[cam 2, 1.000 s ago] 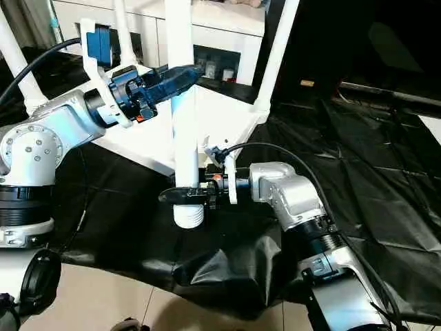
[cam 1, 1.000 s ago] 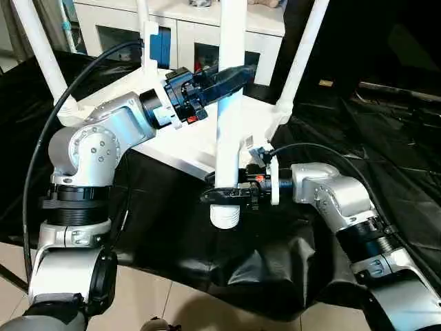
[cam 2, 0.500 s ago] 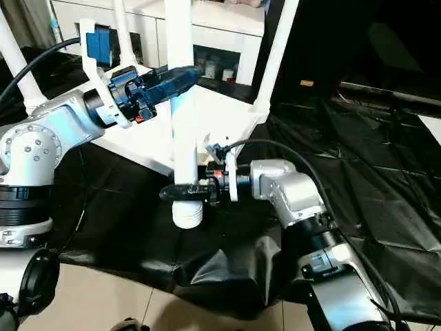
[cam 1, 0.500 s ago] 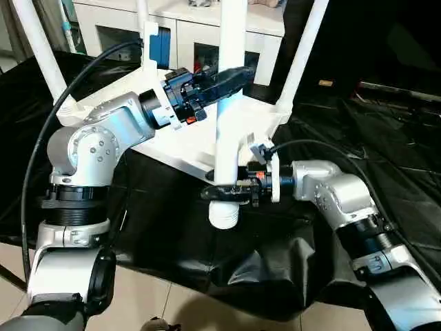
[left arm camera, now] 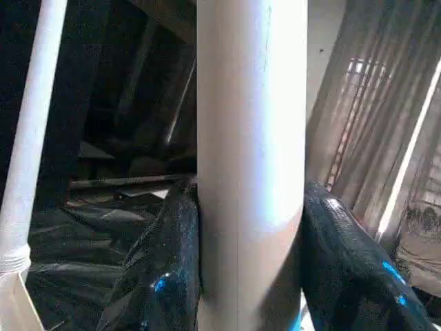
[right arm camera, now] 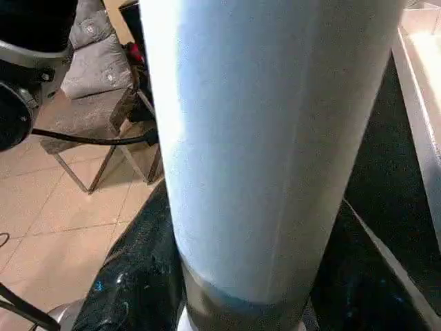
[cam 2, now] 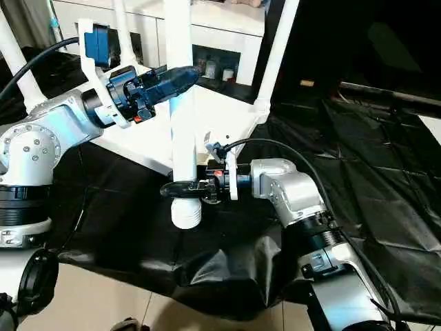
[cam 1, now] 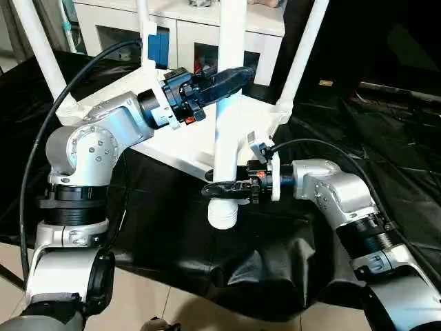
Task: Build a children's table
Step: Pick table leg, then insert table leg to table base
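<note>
Since a second ago, the right gripper [cam 1: 219,189] has closed further on the long white cylindrical plastic tube leg [cam 1: 226,124] it holds, and the leg's ribbed lower end [cam 1: 223,215] sits in about the same place over the black plastic sheet [cam 1: 386,138]; the left gripper [cam 1: 227,78] has barely moved. Both pairs of black fingers pinch this one leg: the right ones [right arm camera: 131,276] clamp it just above the ribbed end, the left ones [left arm camera: 165,269] grip it higher up, so the tube is steadied at two heights and stays near upright while it is steered. The grip low down probably guides the tip toward a socket, and the upper grip keeps the tube from tipping. Behind the leg lies the small white plastic children's table top [cam 1: 186,141], upside down on the sheet, with three other white tube legs [cam 1: 300,58] already standing in its corner sockets. The socket meant for the held leg is hidden behind the tube and the right gripper, so how near the tip is to it cannot be judged. All the leg tops are cut off by the picture edge. A white cabinet with glass doors [cam 1: 117,27] stands beyond.
</note>
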You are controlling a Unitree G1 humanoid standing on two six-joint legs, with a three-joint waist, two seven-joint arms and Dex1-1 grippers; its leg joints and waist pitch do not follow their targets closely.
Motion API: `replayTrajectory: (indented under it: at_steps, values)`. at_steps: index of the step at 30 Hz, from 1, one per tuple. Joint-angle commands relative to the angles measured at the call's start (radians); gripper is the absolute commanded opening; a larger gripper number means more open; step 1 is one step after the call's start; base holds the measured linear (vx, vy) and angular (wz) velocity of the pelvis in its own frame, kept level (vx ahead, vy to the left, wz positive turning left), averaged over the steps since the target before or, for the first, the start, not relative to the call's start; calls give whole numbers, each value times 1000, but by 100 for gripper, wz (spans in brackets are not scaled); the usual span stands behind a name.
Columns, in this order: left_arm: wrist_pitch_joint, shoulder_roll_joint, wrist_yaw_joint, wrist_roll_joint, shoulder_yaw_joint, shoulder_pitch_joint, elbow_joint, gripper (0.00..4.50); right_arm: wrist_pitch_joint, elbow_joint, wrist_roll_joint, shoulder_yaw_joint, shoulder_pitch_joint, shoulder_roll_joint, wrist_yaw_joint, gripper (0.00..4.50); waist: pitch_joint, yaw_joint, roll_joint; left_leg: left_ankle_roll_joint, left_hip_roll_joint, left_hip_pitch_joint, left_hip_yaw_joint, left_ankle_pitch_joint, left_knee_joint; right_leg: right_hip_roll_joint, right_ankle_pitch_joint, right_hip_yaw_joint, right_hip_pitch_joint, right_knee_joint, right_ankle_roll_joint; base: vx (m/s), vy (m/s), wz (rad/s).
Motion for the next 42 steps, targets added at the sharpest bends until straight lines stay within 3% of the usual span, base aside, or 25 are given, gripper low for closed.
replayTrajectory:
  at_steps: [1, 7, 10, 11, 12, 14, 16, 17, 19, 21, 22, 23, 25, 28, 29, 30, 31, 33, 34, 36, 37, 38, 39, 41, 42]
  values:
    - [2, 4, -10, 1, -7, -13, -7, 164, -4, 3, 1, -22, -12, -10, 5, 187, -77, 1, 14, -51, 14, 21, -10, -252, -77, -41, -295, 25, 59, -63, -168, 0, 0, 0]
    - [-19, -19, 40, 12, 14, -20, 15, 164, -4, -9, 6, -30, -4, -13, 2, 186, -77, 1, 14, -51, 14, 22, -9, -252, -76, -41, -279, 25, 59, -62, -174, 0, 0, 0]
    - [9, -30, 53, -21, 39, -27, 30, 234, -1, -20, 15, -40, -2, -11, -4, 185, -78, 2, 15, -50, 12, 22, -9, -257, -75, -41, -291, 24, 60, -64, -171, 0, 0, 0]
    - [19, -43, 62, -51, 63, -29, 34, 234, 0, -26, 19, -44, 0, -11, -6, 185, -78, 3, 22, -51, 13, 22, -11, -258, -76, -41, -289, 24, 60, -62, -173, 0, 0, 0]
    - [22, -52, 64, -72, 79, -31, 37, 237, 0, -30, 21, -47, 1, -11, -8, 185, -77, 1, 17, -51, 11, 21, -9, -259, -75, -40, -283, 24, 60, -64, -178, 0, 0, 0]
    - [-16, -94, 86, -124, 141, -41, 56, 275, 6, -49, 36, -61, 9, -12, -10, 185, -79, 4, 19, -49, 11, 21, -10, -260, -74, -39, -274, 23, 61, -64, -186, 0, 0, 0]
    - [-84, -126, 102, -134, 178, -48, 79, 278, 9, -58, 46, -72, 13, -11, -14, 185, -78, 4, 16, -44, 10, 20, -9, -259, -73, -40, -269, 23, 63, -67, -186, 0, 0, 0]
    - [-133, -167, 132, -182, 236, -60, 112, 277, 10, -61, 57, -87, 16, -5, -23, 185, -79, 5, 25, -40, 10, 21, -11, -264, -74, -39, -262, 23, 63, -67, -184, 0, 0, 0]
    - [-147, -190, 148, -227, 276, -67, 132, 276, 10, -62, 63, -96, 17, 0, -31, 184, -79, 5, 19, -38, 9, 21, -10, -269, -72, -39, -262, 22, 64, -69, -187, 0, 0, 0]
    - [-147, -221, 160, -313, 335, -74, 155, 276, 4, -62, 69, -112, 19, 8, -46, 184, -80, 7, 24, -38, 8, 21, -11, -271, -73, -38, -258, 20, 64, -66, -193, 0, 0, 0]
    - [-147, -221, 160, -313, 335, -74, 155, 276, 4, -62, 69, -112, 19, 8, -46, 184, -79, 5, 22, -38, 7, 19, -9, -271, -72, -38, -258, 21, 64, -66, -196, 0, 0, 0]
    - [-142, -260, 194, -430, 421, -83, 187, 276, -6, -58, 94, -165, 18, 35, -98, 184, -80, 7, 26, -40, 6, 19, -9, -269, -70, -39, -257, 20, 64, -64, -199, 0, 0, 0]
    - [-154, -268, 197, -436, 443, -78, 202, 276, -33, -42, 91, -212, 9, 53, -182, 184, -81, 4, 22, -38, 6, 19, -10, -281, -71, -36, -271, 18, 63, -68, -201, 0, 0, 0]
    - [-234, -210, 161, -190, 318, -38, 210, 276, -105, -2, 24, -257, -3, 43, -343, 184, -79, 2, 27, -47, 11, 26, -14, -271, -79, -36, -300, 18, 57, -75, -159, 0, 0, 0]
    - [-312, -149, 159, -3, 188, -24, 227, 276, -132, -2, -18, -255, 9, 20, -382, 184, -78, 2, 38, -61, 15, 34, -17, -291, -84, -35, -337, 18, 53, -82, -100, 0, 0, 0]
    - [-312, -149, 159, -3, 188, -24, 227, 276, -132, -2, -18, -255, 9, 20, -382, 184, -77, 1, 37, -65, 13, 36, -16, -294, -84, -35, -338, 19, 53, -81, -96, 0, 0, 0]
    - [-385, -92, 154, 159, 69, -13, 248, 276, -152, -7, -53, -251, 23, -2, -411, 184, -76, 3, 37, -69, 12, 36, -15, -295, -84, -37, -334, 19, 56, -79, -100, 0, 0, 0]
    - [-516, 30, 105, 422, -161, -5, 318, 276, -166, -37, -105, -247, 57, -43, -447, 184, -75, 8, 40, -69, 14, 35, -24, -303, -91, -41, -362, 18, 55, -86, -56, 0, 0, 0]
    - [-531, 49, 95, 455, -196, -5, 333, 276, -164, -46, -110, -249, 64, -49, -449, 184, -76, 7, 45, -77, 14, 35, -22, -306, -88, -41, -353, 20, 56, -81, -59, 0, 0, 0]
    - [-584, 114, 12, 570, -355, -17, 425, 276, -152, -98, -134, -250, 109, -79, -451, 184, -78, 4, 40, -81, 13, 32, -22, -285, -88, -44, -303, 21, 63, -73, -87, 0, 0, 0]
    - [-586, 117, 3, 577, -368, -18, 433, 276, -150, -103, -135, -250, 113, -81, -451, 184, -79, 6, 44, -79, 12, 31, -23, -269, -86, -44, -279, 21, 64, -71, -99, 0, 0, 0]
    - [-586, 117, 3, 577, -368, -18, 433, 276, -150, -103, -135, -250, 113, -81, -451, 184, -80, 4, 42, -75, 10, 28, -19, -246, -84, -43, -230, 22, 66, -65, -126, 0, 0, 0]
    - [-610, 128, -70, 641, -461, -28, 504, 276, -140, -137, -142, -246, 142, -94, -459, 184, -83, 2, 43, -71, 10, 26, -18, -227, -81, -45, -188, 21, 70, -59, -160, 0, 0, 0]
    - [-659, 122, -124, 742, -552, -44, 611, 276, -130, -175, -141, -239, 174, -103, -473, 184, -81, 1, 45, -59, 9, 28, -15, -231, -81, -43, -185, 21, 70, -63, -169, 0, 0, 0]
    - [-681, 118, -132, 774, -571, -49, 642, 276, -128, -185, -140, -237, 182, -105, -478, 184, -79, -1, 52, -53, 6, 24, -18, -232, -82, -42, -193, 22, 72, -68, -166, 0, 0, 0]
